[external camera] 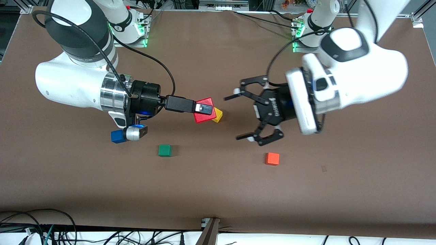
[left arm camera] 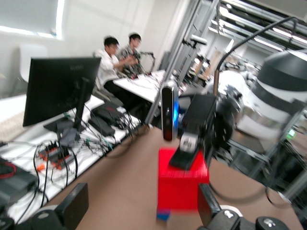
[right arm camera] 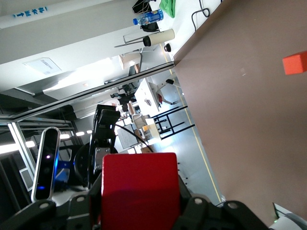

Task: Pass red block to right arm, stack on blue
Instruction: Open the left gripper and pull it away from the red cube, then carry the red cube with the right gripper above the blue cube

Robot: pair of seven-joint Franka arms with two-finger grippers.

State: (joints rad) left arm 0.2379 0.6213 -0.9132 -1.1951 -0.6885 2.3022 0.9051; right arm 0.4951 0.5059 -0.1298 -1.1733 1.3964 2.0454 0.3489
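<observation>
Above the middle of the bench [external camera: 218, 190], the right gripper [external camera: 203, 108] is clenched on the red block [external camera: 203, 114], over a yellow cube [external camera: 218, 115]. The left gripper [external camera: 242, 117] hangs released just beside it, not touching. The blue cube [external camera: 118, 136] sits under the right wrist.

- You see the blue cube [external camera: 117, 136] only in part; the right arm's wrist camera [external camera: 135, 132] covers its end.
- The yellow cube [external camera: 218, 115] sits half hidden by the red block [external camera: 203, 109].
- Your left wrist view blurs the red block's edges.
</observation>
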